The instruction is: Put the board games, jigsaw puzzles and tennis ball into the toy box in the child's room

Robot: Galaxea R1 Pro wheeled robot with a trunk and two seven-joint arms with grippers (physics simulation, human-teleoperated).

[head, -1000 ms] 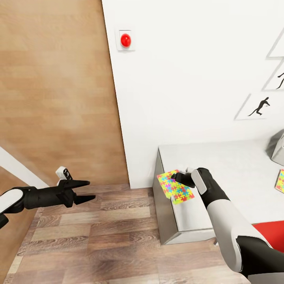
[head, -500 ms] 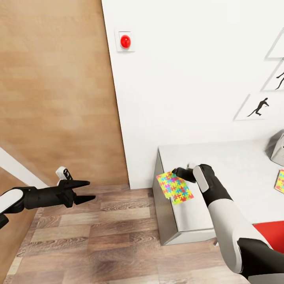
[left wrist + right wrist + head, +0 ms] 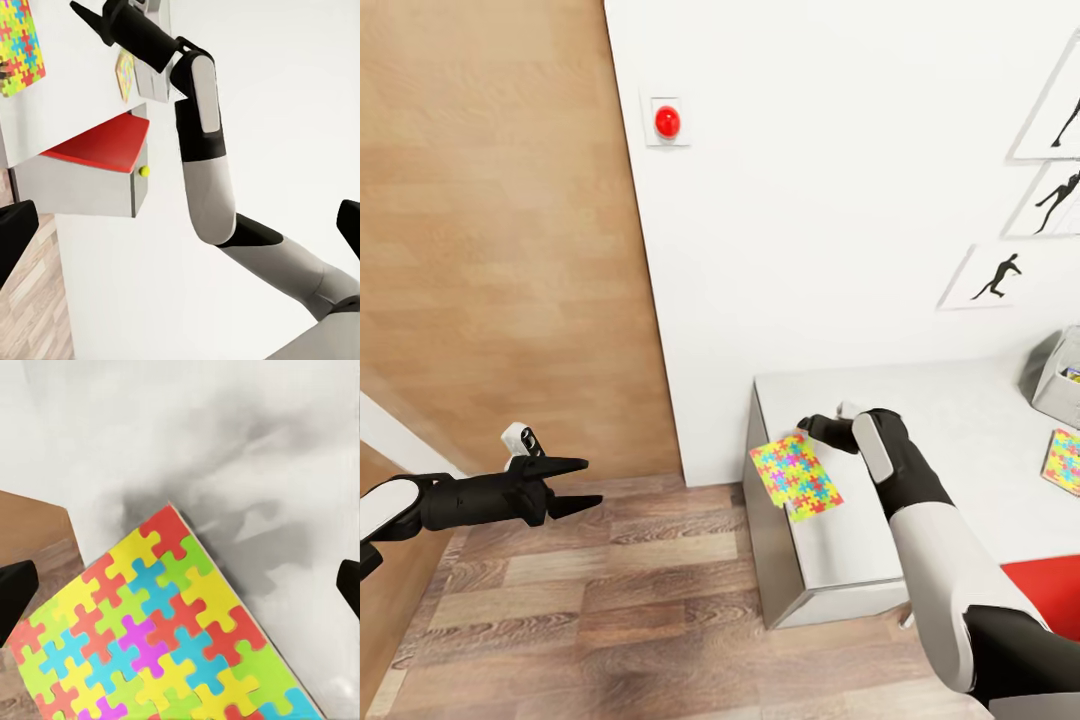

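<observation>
Right gripper (image 3: 812,432): black, on the white-and-black right arm, at about 4 o'clock in the head view; its fingers are open and empty, by the flat rectangular jigsaw-patterned puzzle box (image 3: 795,476).
First puzzle box: bright yellow, green, pink and blue, tilted, overhanging the left end of the pale grey table (image 3: 960,420); part of it sits above the table top, part above the wood-plank floor (image 3: 610,600). In the right wrist view the box (image 3: 157,645) fills the near field with the grey top behind it.
Left gripper (image 3: 580,482): black, at about 8 o'clock, held out over the floor well apart from the table; its fingers are spread wide with nothing between them.
Second puzzle box (image 3: 1063,462): same pattern, lying on the table at 3 o'clock, near the picture's edge.
Toy box (image 3: 1050,375): pale grey tub with sloping sides, on the table just beyond the second puzzle box, cut off by the edge; something printed shows inside, too small to tell.
Drawer knob (image 3: 144,171): small, yellow-green, seen in the left wrist view beside a red panel (image 3: 105,142).
Wall: white, with a round red button (image 3: 667,121) at 12 o'clock and black silhouette pictures (image 3: 996,277) at 2 o'clock.
</observation>
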